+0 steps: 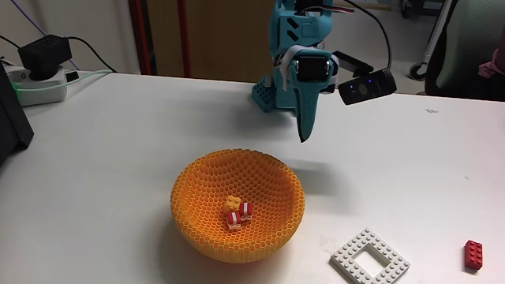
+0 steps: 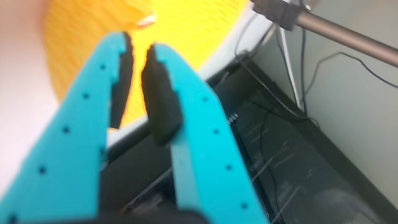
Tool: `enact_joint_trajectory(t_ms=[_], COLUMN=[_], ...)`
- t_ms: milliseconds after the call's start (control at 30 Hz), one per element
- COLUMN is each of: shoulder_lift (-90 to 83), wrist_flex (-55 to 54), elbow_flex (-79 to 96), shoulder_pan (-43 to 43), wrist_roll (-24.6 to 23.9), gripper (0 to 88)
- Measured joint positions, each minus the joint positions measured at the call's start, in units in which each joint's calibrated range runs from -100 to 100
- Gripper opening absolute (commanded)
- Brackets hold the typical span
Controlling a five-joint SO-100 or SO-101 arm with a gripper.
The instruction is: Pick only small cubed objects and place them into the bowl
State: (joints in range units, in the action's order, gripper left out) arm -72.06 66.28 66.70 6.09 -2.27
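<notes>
Wrist view shows the teal fingers (image 2: pixel 138 43) close up and blurred, their black pads (image 2: pixel 158 93) set a narrow gap apart with nothing held between them, and behind the tips a patch of the orange bowl (image 2: pixel 93 31) on the pale bench (image 2: pixel 18 81). In the fixed view the gripper (image 1: pixel 303 136) hangs in the air with its tips pointing down, above the bench (image 1: pixel 102 150) and just behind the far rim of the bowl (image 1: pixel 272 189), touching nothing; whether the fingers are apart cannot be told from that side. The arm (image 1: pixel 296 47) rises behind it from a teal base, with a small black camera (image 1: pixel 366 85) sticking out to its right. The bowl stands near the front middle of the bench, and all three small cubes lie together on its floor: the yellow-orange cube (image 1: pixel 233 201) at the back, one red-and-white cube (image 1: pixel 245 208) just right of it, another red-and-white cube (image 1: pixel 233 219) in front, close enough that they seem to touch. To the right of the bowl lies a flat white square frame (image 1: pixel 371 255), and further right, near the edge of the picture, a red brick (image 1: pixel 473 255).
</notes>
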Motion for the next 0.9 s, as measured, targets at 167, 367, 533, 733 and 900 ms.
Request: enact_joint_trajectory(t_ms=[167,367,533,733,900], shoulder_lift=[-7.58,-19.09,-25.09,-27.15,-27.15], wrist_flex=[-0.22,3.44,3.99,3.99,3.99], elbow_flex=[7.49,13.00,17.34,20.89,23.15], shoulder_pan=[-3.29,-2.42,-2.71,-1.84,-1.16], wrist_roll=[0.68,0.78,0.63,-0.20,-0.39], gripper=[0.0,0.0,0.0,0.0,0.0])
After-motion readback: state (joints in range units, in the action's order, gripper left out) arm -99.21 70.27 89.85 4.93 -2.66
